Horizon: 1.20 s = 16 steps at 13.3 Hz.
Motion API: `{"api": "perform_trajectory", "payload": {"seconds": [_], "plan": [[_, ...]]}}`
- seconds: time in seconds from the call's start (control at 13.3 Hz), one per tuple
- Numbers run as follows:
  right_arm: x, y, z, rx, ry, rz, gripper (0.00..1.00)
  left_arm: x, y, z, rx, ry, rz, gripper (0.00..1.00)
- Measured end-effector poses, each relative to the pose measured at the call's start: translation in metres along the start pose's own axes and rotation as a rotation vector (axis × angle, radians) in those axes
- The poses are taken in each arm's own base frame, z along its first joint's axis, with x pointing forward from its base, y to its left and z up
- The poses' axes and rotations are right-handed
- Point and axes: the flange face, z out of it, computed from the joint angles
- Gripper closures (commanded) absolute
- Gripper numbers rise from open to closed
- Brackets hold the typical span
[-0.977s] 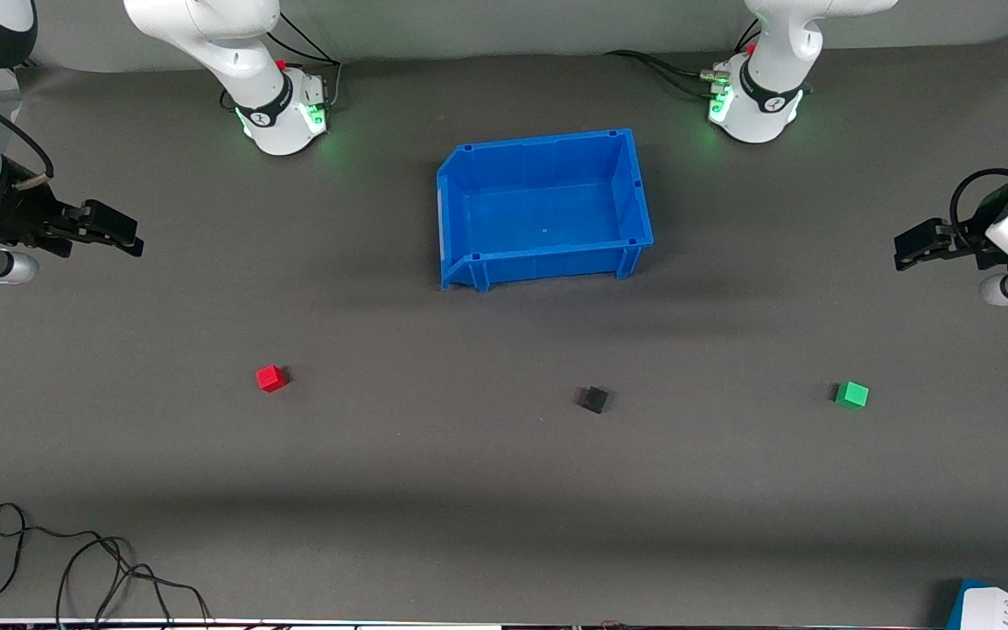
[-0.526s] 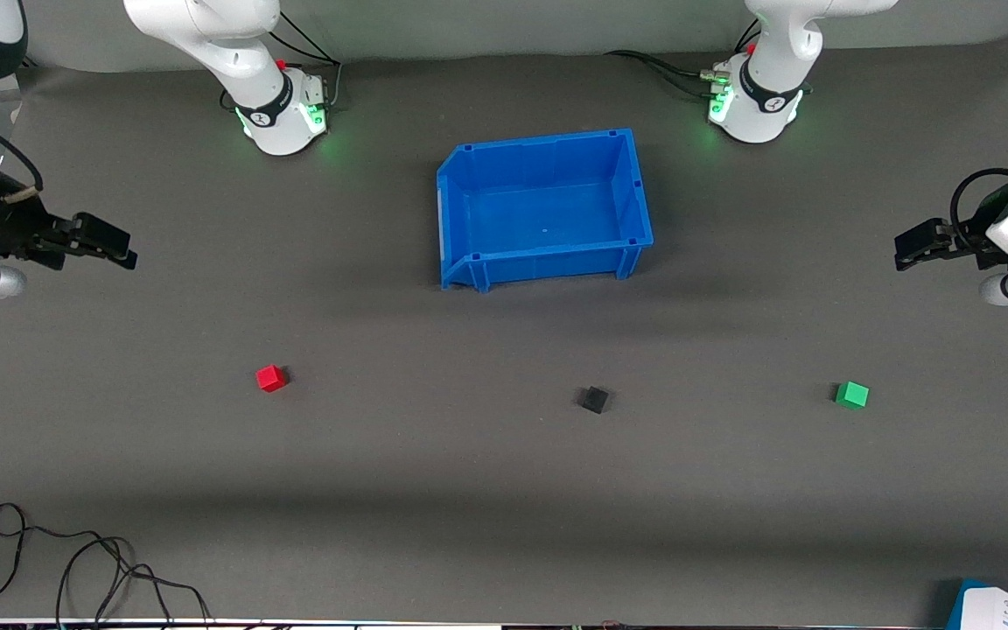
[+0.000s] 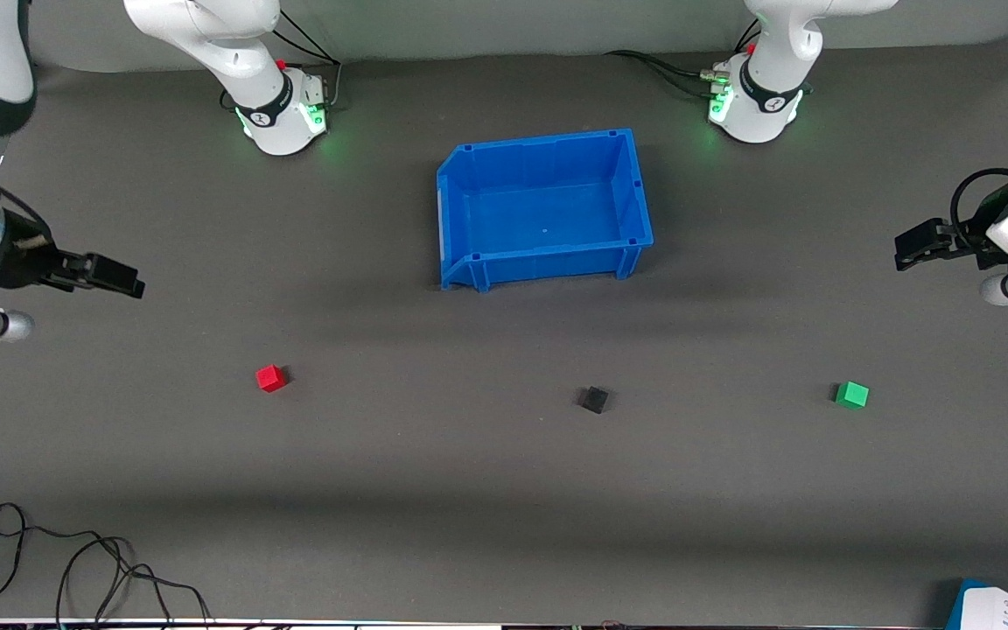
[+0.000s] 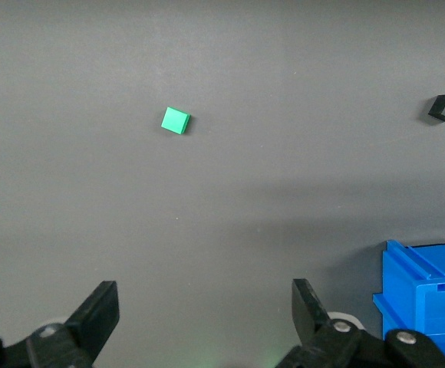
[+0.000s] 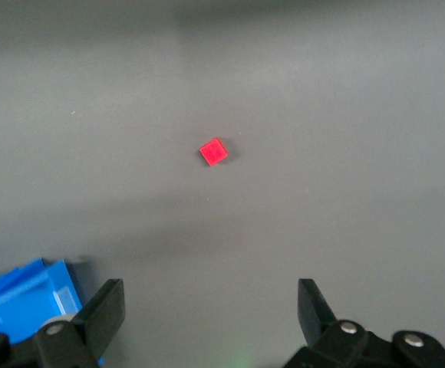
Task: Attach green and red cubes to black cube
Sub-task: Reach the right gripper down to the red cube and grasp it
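Black cube (image 3: 593, 400) sat between red cube (image 3: 270, 378) and green cube (image 3: 851, 395), all well apart on the open bench (image 3: 469, 490).
Farther off stood the blue bin (image 3: 469, 262); right pincer (image 3: 123, 282) and left pincer (image 3: 906, 249) hung wide, empty, over the bench's ends.

The bench (image 3: 504, 490) is showing a plain dark grey surface with no pattern. The red cube (image 3: 270, 378) is looking bright red, the green cube (image 3: 851, 395) bright green, and the black cube (image 3: 593, 400) matte black. The bin (image 3: 460, 219) is showing solid blue. Both arm bases are glowing green on white, and black cables (image 3: 75, 569) are lying at one bench corner.
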Motion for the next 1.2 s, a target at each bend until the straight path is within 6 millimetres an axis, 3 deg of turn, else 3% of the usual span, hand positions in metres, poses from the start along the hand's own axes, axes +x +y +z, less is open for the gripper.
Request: {"api": "perform_trajectory", "payload": {"seconds": [0.38, 0.6, 0.98, 1.2], "plan": [[0.015, -0.005, 0.062, -0.042, -0.107, 0.319, 0.00, 0.000, 0.000, 0.000, 0.000, 0.000, 0.000, 0.00], [0.032, -0.010, 0.103, -0.035, -0.078, 0.528, 0.00, 0.000, 0.000, 0.000, 0.000, 0.000, 0.000, 0.00], [0.045, -0.007, 0.223, 0.015, 0.005, 0.669, 0.00, 0.000, 0.000, 0.000, 0.000, 0.001, 0.000, 0.00], [0.048, -0.001, 0.276, 0.022, 0.013, 0.717, 0.00, 0.001, -0.002, -0.001, 0.000, 0.008, -0.010, 0.00]]}}
